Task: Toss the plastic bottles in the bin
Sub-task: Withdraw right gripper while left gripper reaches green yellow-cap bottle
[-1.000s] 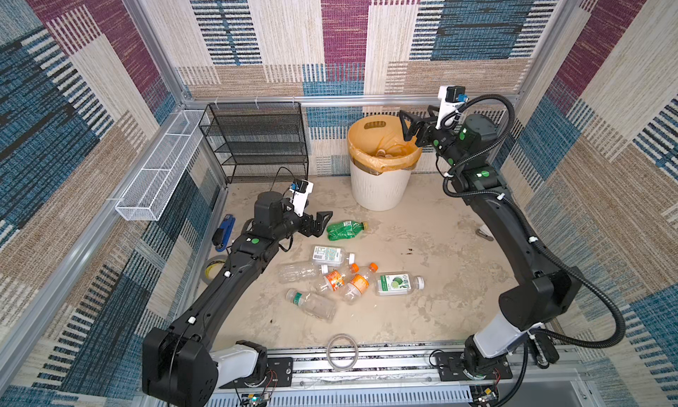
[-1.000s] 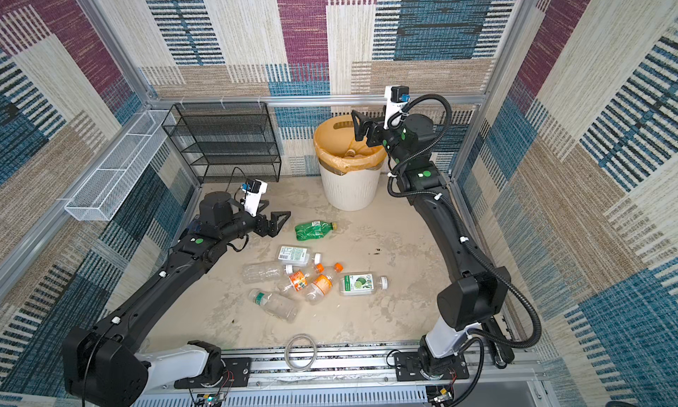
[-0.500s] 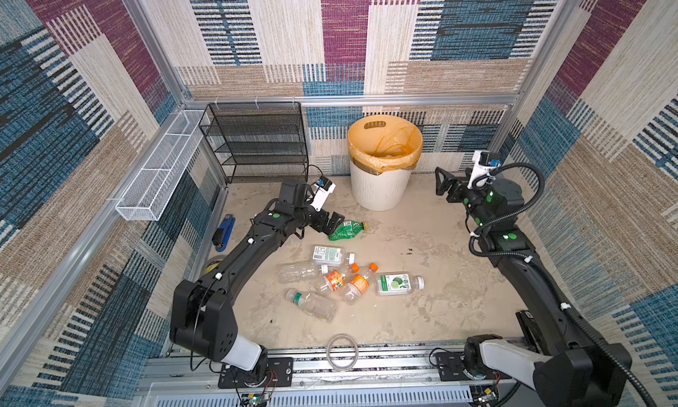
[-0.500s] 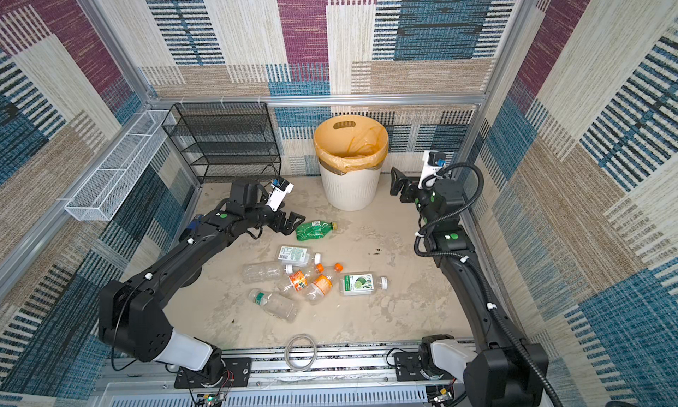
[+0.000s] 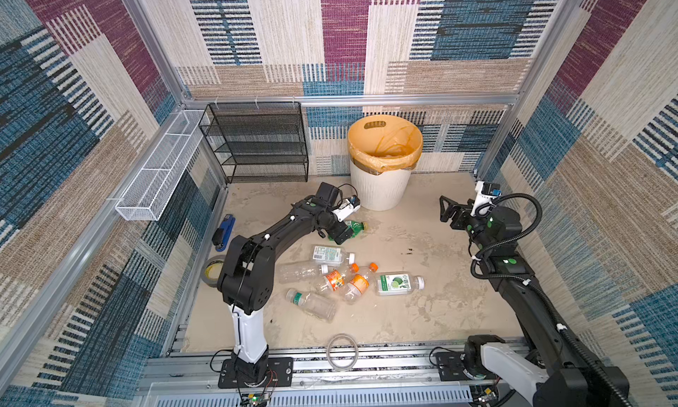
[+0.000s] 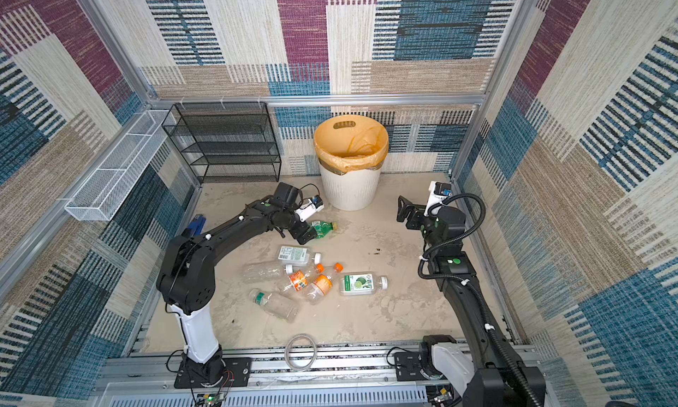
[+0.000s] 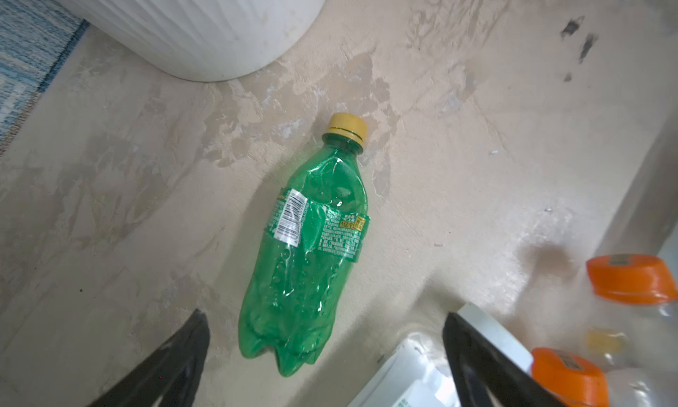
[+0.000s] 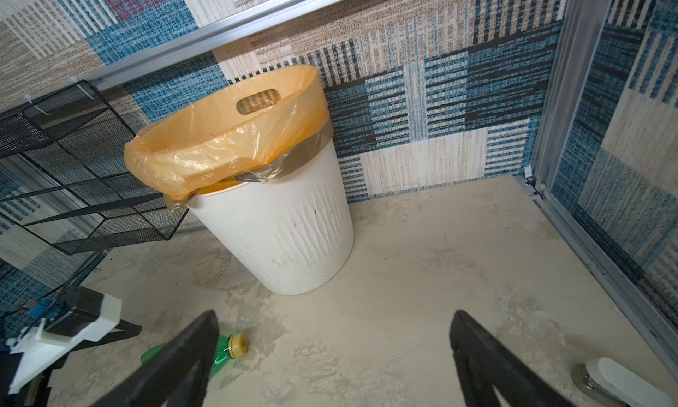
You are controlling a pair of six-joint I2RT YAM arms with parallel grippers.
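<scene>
A green bottle [image 5: 355,226] [image 6: 323,228] with a yellow cap lies on the floor just in front of the bin [image 5: 381,190] [image 6: 348,194], a white ribbed bucket lined with an orange bag. My left gripper [image 5: 343,236] [image 7: 324,317] is open and low over the bottle's base end. In the left wrist view the green bottle [image 7: 312,240] lies between the spread fingers, untouched. Several more bottles lie in a cluster mid-floor: a white-labelled one [image 5: 330,254], two with orange caps [image 5: 346,282] and a lime-labelled one [image 5: 398,284]. My right gripper [image 5: 444,209] [image 8: 332,313] is open and empty, in the air to the right of the bin [image 8: 279,232].
A black mesh rack [image 5: 257,144] stands at the back left, and a white wire basket [image 5: 157,174] hangs on the left wall. A blue stapler [image 5: 223,232] and a tape roll [image 5: 211,273] lie by the left wall. A ring [image 5: 342,351] lies at the front edge.
My left arm has reached forward and down over the green bottle, with its jaws spread a little wider. My right arm has drawn back from above the bin and dropped to the right.
</scene>
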